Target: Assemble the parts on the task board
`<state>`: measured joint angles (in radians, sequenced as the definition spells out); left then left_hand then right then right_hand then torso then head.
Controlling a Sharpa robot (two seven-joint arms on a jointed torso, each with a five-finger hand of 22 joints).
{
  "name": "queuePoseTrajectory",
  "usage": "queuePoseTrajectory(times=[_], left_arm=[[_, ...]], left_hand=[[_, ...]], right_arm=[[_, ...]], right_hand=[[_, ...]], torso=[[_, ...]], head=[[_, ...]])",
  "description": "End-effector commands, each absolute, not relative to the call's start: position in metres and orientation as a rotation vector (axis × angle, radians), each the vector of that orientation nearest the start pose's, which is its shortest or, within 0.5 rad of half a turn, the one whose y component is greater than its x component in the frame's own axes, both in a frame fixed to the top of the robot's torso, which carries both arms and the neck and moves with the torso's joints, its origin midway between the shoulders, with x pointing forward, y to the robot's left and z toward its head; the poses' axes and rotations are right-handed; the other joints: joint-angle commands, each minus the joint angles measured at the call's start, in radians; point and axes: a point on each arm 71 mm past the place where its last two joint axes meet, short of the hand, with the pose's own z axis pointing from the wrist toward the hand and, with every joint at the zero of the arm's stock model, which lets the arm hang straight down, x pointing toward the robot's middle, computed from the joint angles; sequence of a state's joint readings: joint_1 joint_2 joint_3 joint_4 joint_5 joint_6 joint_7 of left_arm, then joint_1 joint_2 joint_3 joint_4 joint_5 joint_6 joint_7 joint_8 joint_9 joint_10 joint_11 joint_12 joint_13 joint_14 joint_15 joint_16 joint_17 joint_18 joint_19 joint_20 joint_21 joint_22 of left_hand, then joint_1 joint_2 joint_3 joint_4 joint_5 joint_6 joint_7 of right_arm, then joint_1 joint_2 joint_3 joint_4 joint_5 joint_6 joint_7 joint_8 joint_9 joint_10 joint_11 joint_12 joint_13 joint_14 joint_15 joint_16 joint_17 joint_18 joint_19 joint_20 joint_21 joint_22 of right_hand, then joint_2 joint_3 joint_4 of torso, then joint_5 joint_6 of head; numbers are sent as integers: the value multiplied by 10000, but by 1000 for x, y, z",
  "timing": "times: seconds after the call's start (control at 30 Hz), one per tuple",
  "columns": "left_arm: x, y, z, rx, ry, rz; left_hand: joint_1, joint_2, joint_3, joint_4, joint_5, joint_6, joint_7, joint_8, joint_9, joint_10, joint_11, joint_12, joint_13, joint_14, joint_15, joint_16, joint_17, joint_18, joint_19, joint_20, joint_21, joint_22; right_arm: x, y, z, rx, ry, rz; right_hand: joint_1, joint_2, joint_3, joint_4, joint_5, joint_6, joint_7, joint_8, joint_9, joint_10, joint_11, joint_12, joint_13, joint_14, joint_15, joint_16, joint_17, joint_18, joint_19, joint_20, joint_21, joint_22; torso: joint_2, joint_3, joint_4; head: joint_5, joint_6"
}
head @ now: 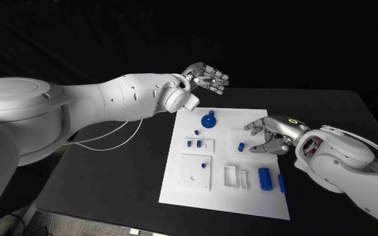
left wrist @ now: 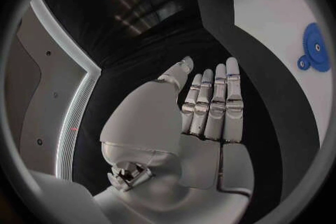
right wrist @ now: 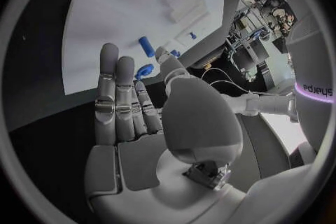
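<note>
Fingers (left wrist: 210, 106) of left hand (head: 206, 77) straight and side by side, palm flat, holding nothing; hand raised beyond far edge of task board (head: 181, 184), over the black table (head: 102, 181). Right hand (head: 272, 135) over the board's right side, fingers loosely spread and slightly curled, nothing gripped; fingertips hang well above a small blue peg (head: 241, 147), not touching it. Same peg seen past right fingers (right wrist: 119, 95) in right wrist view (right wrist: 146, 46). Blue gear (head: 208, 120) lying flat near board's far edge, also visible from left wrist (left wrist: 316, 47). Two small blue pieces (head: 193, 144) seated in a white block (head: 199, 145) at board's left-centre; another small blue piece (head: 204, 165) on the white block nearer (head: 196, 173). White open frame (head: 235, 176) near front, empty-looking. Large blue cylinder (head: 265, 178) lying at board's front right, slim blue pin (head: 281, 183) just beside it at the board edge. White cable (head: 106, 137) looping on table left of board.
</note>
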<state>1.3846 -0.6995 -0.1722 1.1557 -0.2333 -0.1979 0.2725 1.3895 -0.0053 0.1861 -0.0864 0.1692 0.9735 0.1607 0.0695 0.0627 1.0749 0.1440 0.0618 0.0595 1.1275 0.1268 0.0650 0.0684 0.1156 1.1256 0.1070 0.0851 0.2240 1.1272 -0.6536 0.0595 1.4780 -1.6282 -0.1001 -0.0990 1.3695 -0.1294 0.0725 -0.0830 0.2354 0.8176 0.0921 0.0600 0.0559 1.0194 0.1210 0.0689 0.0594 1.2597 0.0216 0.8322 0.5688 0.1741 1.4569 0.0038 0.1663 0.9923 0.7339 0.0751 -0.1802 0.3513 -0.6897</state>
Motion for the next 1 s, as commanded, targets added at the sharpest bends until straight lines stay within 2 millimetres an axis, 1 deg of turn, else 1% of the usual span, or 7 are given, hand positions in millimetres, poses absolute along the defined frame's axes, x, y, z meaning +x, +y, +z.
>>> queuePoseTrajectory(times=[0.03,0.2,0.47,0.53,0.7,0.97,1.0], left_arm=[[566,239,-146,-7995,15448,-12917],[565,237,-147,-8030,15475,-13006],[565,236,-147,-8057,15454,-13064],[565,236,-147,-8067,15448,-13074],[566,236,-147,-8082,15427,-13093],[566,236,-147,-8121,15416,-13149],[566,236,-147,-8122,15418,-13156]], left_hand=[[-83,53,42,3,66,64,-3,-13,-1,79,-9,-38,-10,63,-6,-41,-4,64,-58,-16,21,65],[-83,53,42,3,66,64,-3,-13,-1,79,-9,-38,-10,63,-6,-41,-4,64,-58,-16,21,65],[-177,87,37,83,50,55,-7,-16,-2,75,-10,-38,-10,65,-1,-41,-3,57,-67,-4,4,114],[-189,90,34,95,46,51,-11,-17,-3,74,-12,-37,-9,63,0,-41,-3,57,-68,-3,0,114],[-200,96,32,133,50,47,-6,-14,-2,69,-8,-37,-9,61,1,-40,-1,60,-58,3,-21,115],[-291,102,-36,261,-66,11,-9,-15,-2,62,-9,-36,-7,59,10,-40,3,53,-40,27,-68,86],[-166,106,-164,419,-76,5,-7,-14,-1,54,-5,-35,-7,47,16,-39,4,63,50,39,-154,-87]], right_arm=[[478,-105,-201,-4657,17613,7104],[476,-95,-209,-4794,17590,7203],[475,-85,-219,-4928,17603,7125],[474,-83,-222,-4985,17652,7073],[474,-80,-226,-5081,17669,6913],[476,-80,-229,-5132,17541,6678],[476,-80,-230,-5124,17491,6648]], right_hand=[[-91,224,73,-316,-71,286,16,-32,9,203,-75,20,-8,52,-77,61,20,34,20,-79,87,36],[-398,531,502,-1005,-374,690,141,-25,20,681,-201,-25,-12,134,-187,91,97,-57,-5,-204,289,188],[-1014,683,1737,-1739,-777,1586,168,-6,48,879,-259,-39,-11,153,-219,135,253,-61,-110,-251,547,439],[-1173,680,2011,-1811,-844,1874,164,27,67,949,-271,-37,-8,164,-230,140,281,-73,-128,-264,584,478],[-1250,880,2561,-1864,-1021,2747,257,73,88,1125,-300,0,-11,169,-278,171,328,-85,-146,-299,637,547],[-1406,919,3780,-1879,-1606,3256,192,22,84,1527,-423,12,-8,204,-365,234,434,-147,-193,-399,807,793],[-1371,991,3907,-1854,-1724,3413,154,66,109,1637,-465,56,-5,215,-392,240,446,-146,-182,-413,831,821]], torso=[[1,-14,8],[-3,-20,7],[-3,-17,-6],[-3,-16,-3],[-4,-18,-7],[-5,-15,-12],[-5,-15,-12]], head=[[-8,-42],[-33,-62],[-8,-87],[-10,-93],[-12,-115],[-16,-133],[-16,-133]])
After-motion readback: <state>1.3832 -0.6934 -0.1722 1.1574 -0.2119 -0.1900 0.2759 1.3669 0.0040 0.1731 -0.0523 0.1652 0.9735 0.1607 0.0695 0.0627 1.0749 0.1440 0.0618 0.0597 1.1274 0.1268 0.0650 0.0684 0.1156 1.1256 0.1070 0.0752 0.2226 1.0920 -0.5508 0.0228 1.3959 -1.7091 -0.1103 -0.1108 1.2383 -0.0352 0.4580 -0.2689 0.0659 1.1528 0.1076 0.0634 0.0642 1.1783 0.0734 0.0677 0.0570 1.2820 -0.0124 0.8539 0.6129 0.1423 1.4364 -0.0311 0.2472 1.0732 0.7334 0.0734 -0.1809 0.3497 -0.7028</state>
